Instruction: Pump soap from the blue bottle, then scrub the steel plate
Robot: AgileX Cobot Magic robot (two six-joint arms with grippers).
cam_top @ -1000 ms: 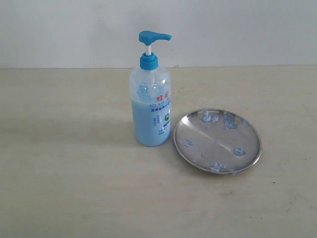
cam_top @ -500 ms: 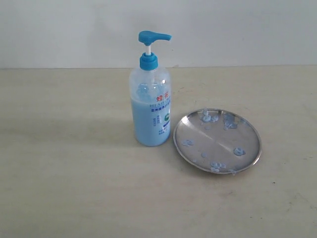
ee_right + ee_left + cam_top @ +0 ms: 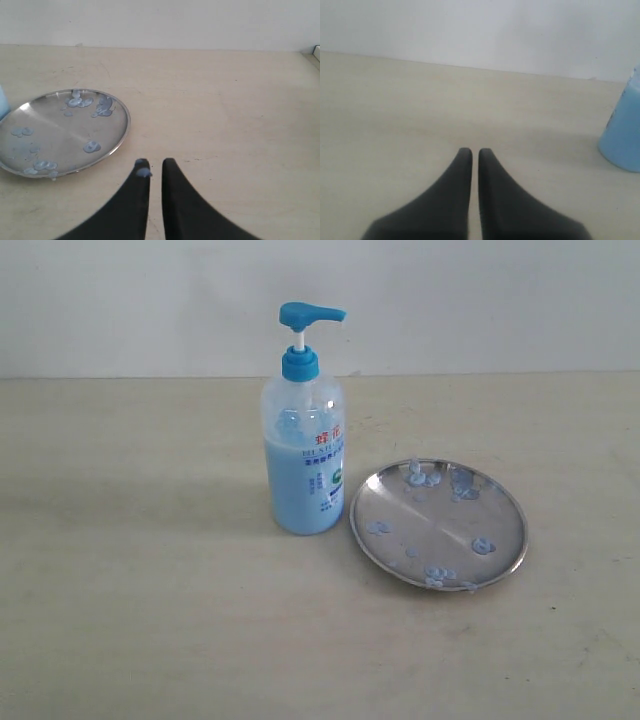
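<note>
The blue bottle (image 3: 305, 440) stands upright mid-table, half full of pale blue soap (image 3: 290, 490), its pump head (image 3: 310, 314) up. Just right of it lies the steel plate (image 3: 440, 515), dotted with soap blobs (image 3: 483, 545). Neither gripper shows in the exterior view. In the left wrist view my left gripper (image 3: 475, 151) is shut and empty over bare table, with the bottle's base (image 3: 622, 135) off to one side. My right gripper (image 3: 156, 162) is shut and empty, just off the rim of the plate (image 3: 55, 125); a soap smear (image 3: 144, 173) sits on one fingertip.
The pale wooden table (image 3: 140, 620) runs back to a white wall (image 3: 480, 300). No other objects stand on it. A table corner shows at the edge of the right wrist view (image 3: 315, 52).
</note>
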